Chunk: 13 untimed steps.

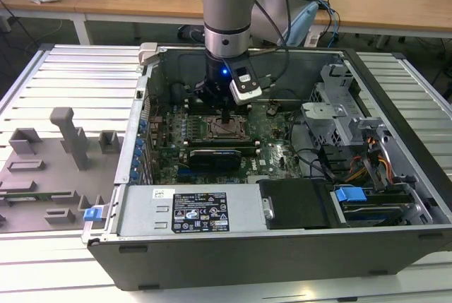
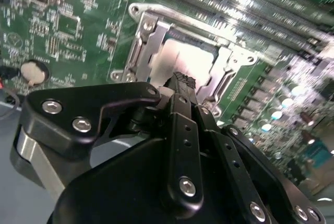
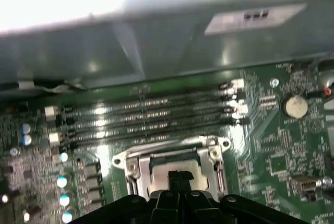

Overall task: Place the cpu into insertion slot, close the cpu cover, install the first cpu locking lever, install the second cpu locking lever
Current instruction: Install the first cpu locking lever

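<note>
Open computer case [image 1: 141,176] on slatted bench; green motherboard [image 1: 275,151] inside. Gripper [image 2: 180,80] hangs directly above the insertion slot [image 3: 177,164], fingers pressed together, nothing between them. Cpu [image 2: 175,62] lies seated in slot; cpu cover [image 2: 143,41] frames it, apparently closed.

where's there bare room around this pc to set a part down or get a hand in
Bare room: the slatted table on the exterior view's left, beyond the grey holder tray, and the slats on the right. Inside the case it is crowded: the gripper hangs over the socket, with cables and the drive cage alongside.
</note>
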Each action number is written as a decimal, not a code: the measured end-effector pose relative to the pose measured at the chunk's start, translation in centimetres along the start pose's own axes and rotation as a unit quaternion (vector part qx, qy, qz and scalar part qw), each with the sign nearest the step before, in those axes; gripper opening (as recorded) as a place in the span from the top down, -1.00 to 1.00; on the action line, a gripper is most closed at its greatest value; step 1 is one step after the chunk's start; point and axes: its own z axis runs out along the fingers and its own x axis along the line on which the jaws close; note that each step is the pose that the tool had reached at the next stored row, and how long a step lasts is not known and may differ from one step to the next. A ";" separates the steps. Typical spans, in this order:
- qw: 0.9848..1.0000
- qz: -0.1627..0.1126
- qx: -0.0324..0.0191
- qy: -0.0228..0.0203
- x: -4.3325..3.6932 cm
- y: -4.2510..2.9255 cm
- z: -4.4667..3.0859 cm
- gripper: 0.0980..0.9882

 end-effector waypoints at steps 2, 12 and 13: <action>1.000 0.000 0.011 0.004 -0.01 -0.10 -0.03 0.98; 1.000 -0.002 0.022 0.006 -0.10 -0.09 -1.46 0.98; 1.000 -0.002 0.022 0.006 -0.10 -0.09 -1.46 0.98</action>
